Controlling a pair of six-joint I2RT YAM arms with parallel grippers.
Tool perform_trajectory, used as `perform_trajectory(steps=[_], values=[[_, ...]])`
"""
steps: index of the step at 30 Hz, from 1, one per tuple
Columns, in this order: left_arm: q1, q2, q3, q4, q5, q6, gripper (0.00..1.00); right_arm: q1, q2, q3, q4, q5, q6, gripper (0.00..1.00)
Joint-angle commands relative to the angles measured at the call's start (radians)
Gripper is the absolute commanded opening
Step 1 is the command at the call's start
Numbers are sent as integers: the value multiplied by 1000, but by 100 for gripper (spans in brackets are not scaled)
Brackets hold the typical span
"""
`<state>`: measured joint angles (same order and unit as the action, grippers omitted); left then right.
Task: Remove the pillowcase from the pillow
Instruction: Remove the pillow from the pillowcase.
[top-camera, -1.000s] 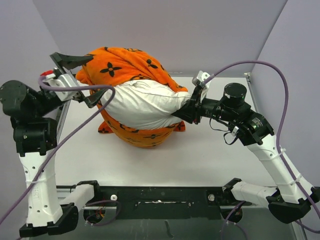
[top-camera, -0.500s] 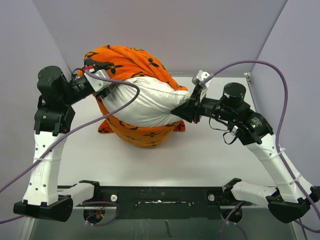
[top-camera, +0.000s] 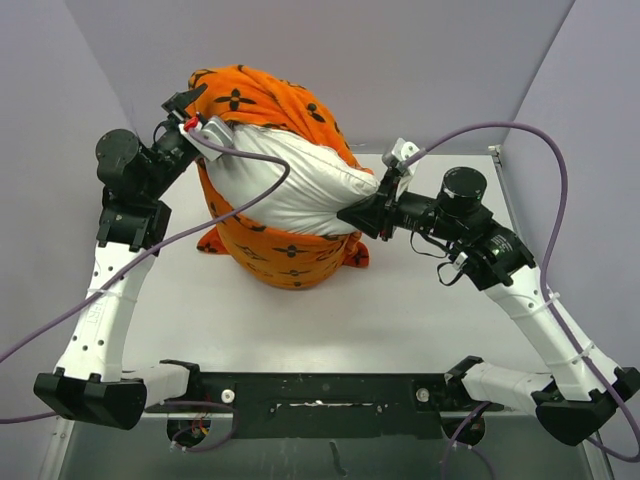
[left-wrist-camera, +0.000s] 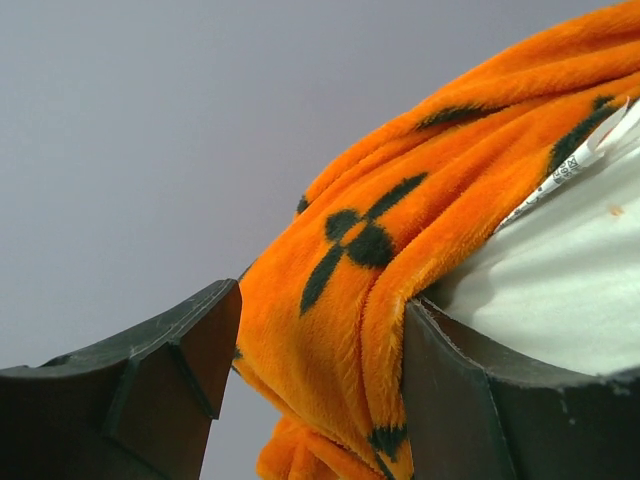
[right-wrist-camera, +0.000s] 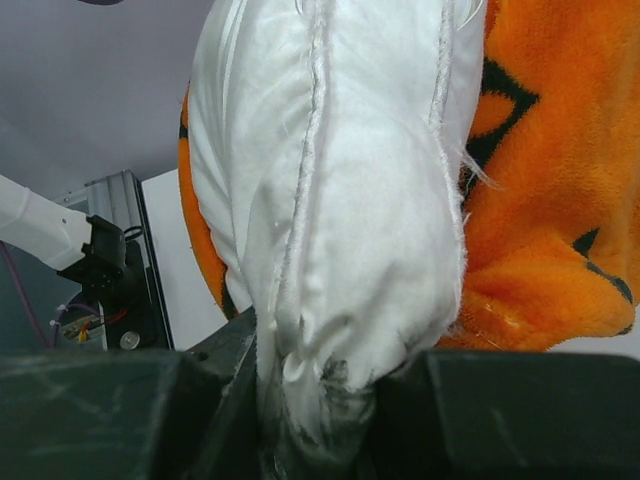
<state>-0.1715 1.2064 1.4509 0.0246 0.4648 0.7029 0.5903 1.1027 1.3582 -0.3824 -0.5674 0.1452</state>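
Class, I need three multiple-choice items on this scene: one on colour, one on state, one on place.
1. Prints on the pillowcase are: A black, B blue, C white.
2. The pillow is: A fully covered, B partly exposed, C completely out.
3. The right end effector grips: A the pillowcase, B a pillow corner, C nothing.
Key: A, black flowers on orange; B, white bulges out while orange wraps the rest; B, white fabric is pinched between its fingers.
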Motion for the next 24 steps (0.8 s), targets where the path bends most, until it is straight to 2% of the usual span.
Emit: perform_trajectory(steps=[1, 3, 5, 6, 8, 9, 10, 15, 24], values=[[70, 38, 91, 217, -353, 77, 58, 3, -41, -62, -176, -46, 24, 0], [87, 46, 116, 215, -360, 12, 56, 3, -53, -75, -174, -49, 24, 0], [110, 55, 153, 188, -355, -63, 50, 4, -61, -82, -181, -51, 18, 0], [123, 60, 174, 169, -349, -96, 42, 5, -65, -87, -185, -51, 14, 0], [147, 71, 203, 153, -347, -157, 14, 7, -76, -99, -195, -55, 8, 0], [159, 75, 209, 158, -347, -182, 7, 7, -82, -105, -198, -56, 7, 0], [170, 80, 215, 157, -349, -197, 4, 7, -88, -110, -205, -58, 3, 0], [211, 117, 271, 124, -378, -296, 3, 7, -127, -147, -227, -68, -19, 0], [442, 239, 510, -103, -324, -742, 0, 6, -260, -218, -276, -135, -48, 0]])
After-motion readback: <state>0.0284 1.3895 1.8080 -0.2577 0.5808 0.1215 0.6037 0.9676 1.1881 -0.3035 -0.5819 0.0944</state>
